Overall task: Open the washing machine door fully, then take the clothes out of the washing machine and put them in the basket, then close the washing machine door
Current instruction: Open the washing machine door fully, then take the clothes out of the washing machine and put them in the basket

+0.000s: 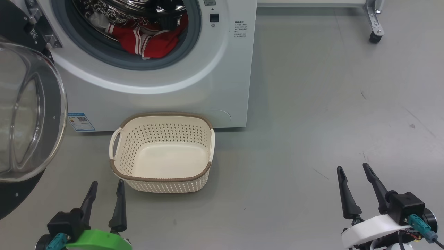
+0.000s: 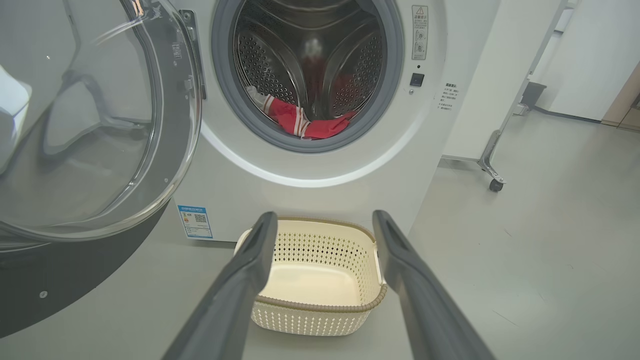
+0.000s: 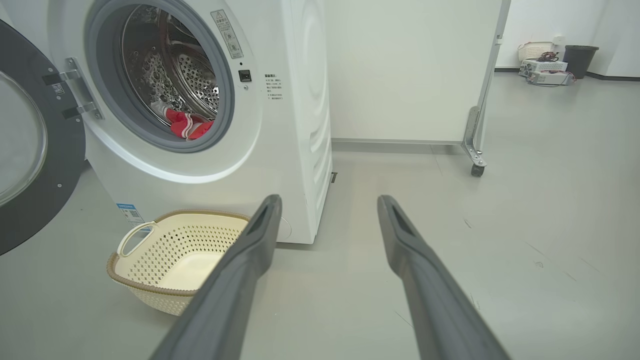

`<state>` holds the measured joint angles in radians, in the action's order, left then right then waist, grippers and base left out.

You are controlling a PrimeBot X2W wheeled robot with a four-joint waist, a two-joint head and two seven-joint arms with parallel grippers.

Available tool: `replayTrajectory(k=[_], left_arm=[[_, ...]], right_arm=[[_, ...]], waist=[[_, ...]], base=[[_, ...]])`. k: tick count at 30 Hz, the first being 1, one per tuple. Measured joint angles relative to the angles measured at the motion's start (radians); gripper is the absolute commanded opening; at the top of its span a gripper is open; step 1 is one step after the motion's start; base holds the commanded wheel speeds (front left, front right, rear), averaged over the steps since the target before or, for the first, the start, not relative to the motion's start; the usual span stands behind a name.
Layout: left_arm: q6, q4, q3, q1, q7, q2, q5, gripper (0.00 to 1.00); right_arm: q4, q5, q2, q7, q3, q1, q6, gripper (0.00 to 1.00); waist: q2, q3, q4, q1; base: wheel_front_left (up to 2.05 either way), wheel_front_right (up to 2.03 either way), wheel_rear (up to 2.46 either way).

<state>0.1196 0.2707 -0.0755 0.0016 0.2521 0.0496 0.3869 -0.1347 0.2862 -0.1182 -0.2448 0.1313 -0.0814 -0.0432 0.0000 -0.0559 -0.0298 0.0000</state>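
While the left gripper (image 1: 107, 181) hovers low over the grey floor (image 1: 312, 121) with its two dark fingers spread wide and nothing between them, the right gripper (image 1: 352, 166) hangs well off to the right, its fingers equally wide and also holding nothing. Just ahead of the left gripper stands the basket (image 1: 166, 185), cream with a brown rim, upright on the floor, close against the front of the washing machine (image 1: 229, 86) and below its round opening. The washing machine door (image 1: 14, 198) is swung out to the left on its hinge, its clear glass bowl bulging toward the robot. The clothes (image 1: 152, 41), red with white stripes, lie at the bottom of the drum (image 1: 114, 10), partly resting on the grey rubber ring (image 1: 194, 31)
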Motion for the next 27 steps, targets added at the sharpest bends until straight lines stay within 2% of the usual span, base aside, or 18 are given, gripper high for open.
replayTrajectory(k=[7, 14, 27], left_arm=[[0.0, -0.009, -0.006, 0.0, 0.0, 0.0, 0.005, 1.0], [0.001, -0.008, -0.019, 0.002, 0.0, -0.001, 0.063, 1.0], [0.001, -0.006, -0.025, 0.003, 0.0, -0.001, 0.082, 1.0]], right_arm=[[0.0, 0.0, 0.005, 0.0, -0.001, 0.0, -0.001, 1.0], [0.0, 0.0, 0.008, 0.0, -0.004, 0.0, -0.007, 1.0], [0.0, 0.0, 0.015, 0.0, -0.007, 0.0, -0.008, 1.0]], waist=[[0.0, -0.004, 0.0, 0.0], [0.0, -0.005, -0.001, 0.0], [0.0, -0.002, -0.006, 0.0]], base=[[0.0, 0.0, 0.0], [0.16, -0.16, 0.0], [0.57, -0.57, 0.0]])
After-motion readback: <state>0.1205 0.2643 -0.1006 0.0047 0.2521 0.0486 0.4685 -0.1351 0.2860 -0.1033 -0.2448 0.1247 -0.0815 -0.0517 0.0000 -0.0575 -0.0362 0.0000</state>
